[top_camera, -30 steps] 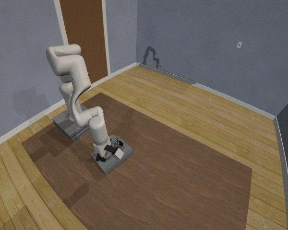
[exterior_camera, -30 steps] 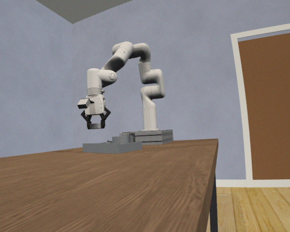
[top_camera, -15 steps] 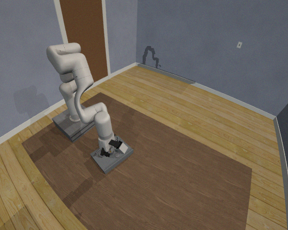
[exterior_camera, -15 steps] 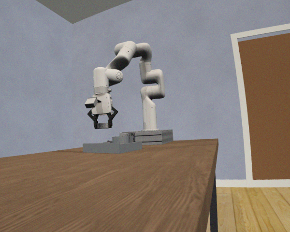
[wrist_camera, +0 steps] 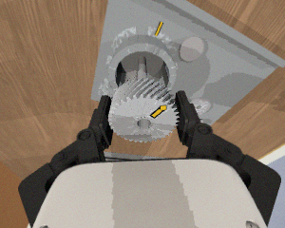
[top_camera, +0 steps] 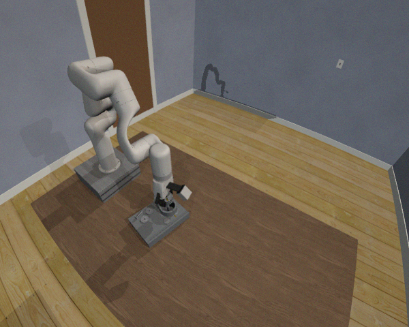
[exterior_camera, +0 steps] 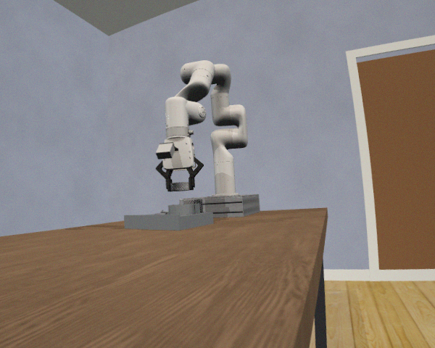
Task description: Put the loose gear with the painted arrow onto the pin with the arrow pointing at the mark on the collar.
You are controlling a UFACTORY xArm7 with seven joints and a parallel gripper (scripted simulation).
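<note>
My end effector [wrist_camera: 142, 114] is clamped on the loose gear [wrist_camera: 142, 116], its two black fingers pressing the toothed rim from the left and right of the wrist frame, standing fairly wide because the gear fills the gap. The gear sits at the centre of the wrist view, and its painted yellow arrow [wrist_camera: 159, 111] points toward the upper right of that frame.

Just above the gear in the frame is the round collar [wrist_camera: 128, 40] on the grey timing case [wrist_camera: 237, 62], with the pin [wrist_camera: 142, 66] rising out of its middle. The yellow mark [wrist_camera: 158, 28] on the collar lies near the top centre of the frame, slanting up to the right.

In the exterior view, my end effector [exterior_camera: 179, 185] hangs in the air with the gear [exterior_camera: 179, 185] between the fingertips, clearly above the timing case [exterior_camera: 161, 221], which rests on the brown bench [exterior_camera: 172, 280]. The gear is apart from the case, not yet on the pin.

In the top view, my wrist is over the upper right portion of the case [top_camera: 155, 232], near the middle left of the frame.
</note>
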